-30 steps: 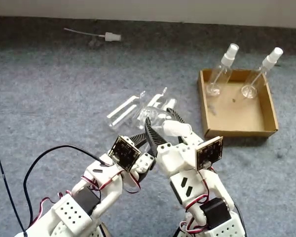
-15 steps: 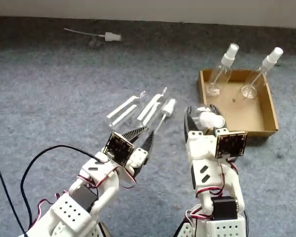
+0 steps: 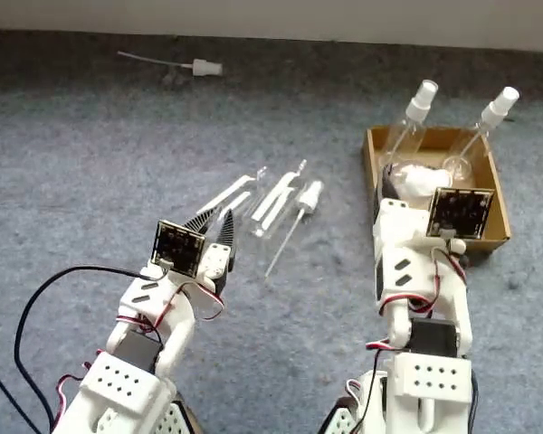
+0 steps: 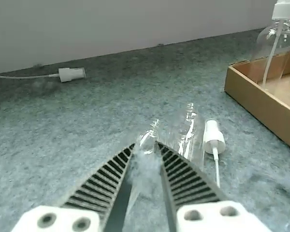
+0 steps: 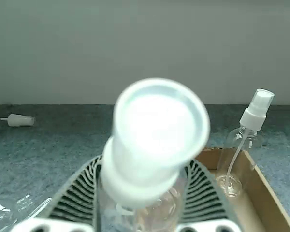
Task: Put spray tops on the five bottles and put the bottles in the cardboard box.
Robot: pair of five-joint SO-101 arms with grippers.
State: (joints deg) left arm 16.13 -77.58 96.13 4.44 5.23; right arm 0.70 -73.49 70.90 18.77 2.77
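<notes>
Since a second ago, your right arm has swung the capped bottle [image 5: 157,140] away from the middle of the floor and to the right, and it now sits over the near-left part of the cardboard box [image 3: 443,242]. Your left arm has shifted to the left, staying beside the uncapped bottles.

Your right gripper [image 5: 147,164] is clamped on that bottle, with one ribbed dark finger on each side of the clear body. The round white spray top points up at the wrist camera. You cannot tell whether the bottle's base touches the box floor. The box is a shallow, open brown tray. At its far side two bottles [image 3: 407,127] stand tilted. Both are clear plastic with white spray tops and thin dip tubes inside.

Your left gripper [image 4: 145,145] is spread apart and low over the carpet [image 3: 90,163], which is grey and felt-like. A bare bottle [image 4: 150,133] lies with its neck just past the fingertips, in line with the gap. Just to its right lies a second bare bottle [image 4: 186,130], then a loose spray top [image 4: 213,137] with its tube pointing near. Another spray top [image 4: 70,74] lies well apart, far left by the wall.
</notes>
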